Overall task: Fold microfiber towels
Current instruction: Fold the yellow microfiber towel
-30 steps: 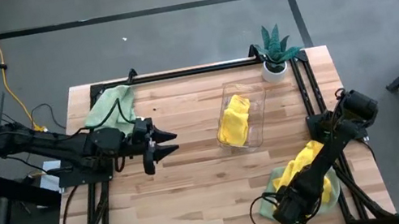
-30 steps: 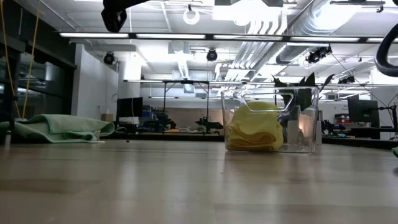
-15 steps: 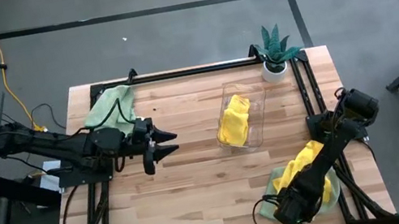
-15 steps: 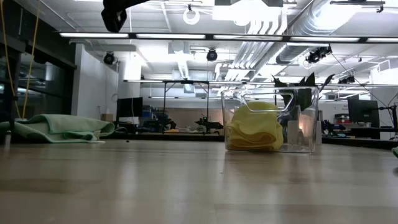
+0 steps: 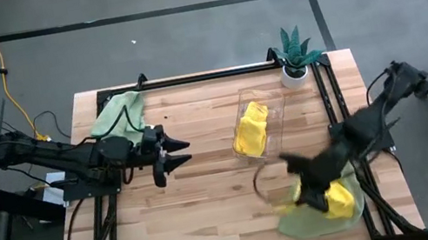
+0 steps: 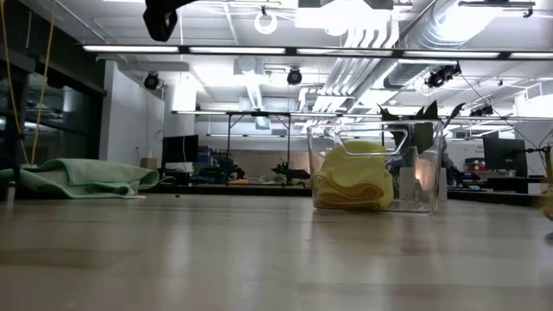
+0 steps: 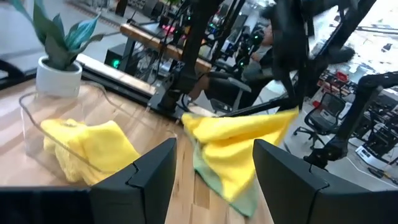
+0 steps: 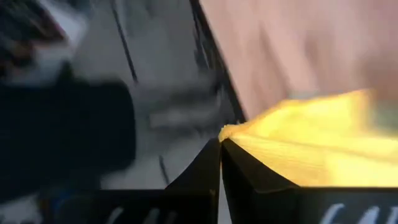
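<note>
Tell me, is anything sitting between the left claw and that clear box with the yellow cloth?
Nothing: in the high view only bare table separates the left gripper from the clear box.

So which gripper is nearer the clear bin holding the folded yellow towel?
Right. The right gripper sits just off the clear bin's near corner, clamping a yellow towel; the left gripper waits farther off, across bare tabletop.
</note>
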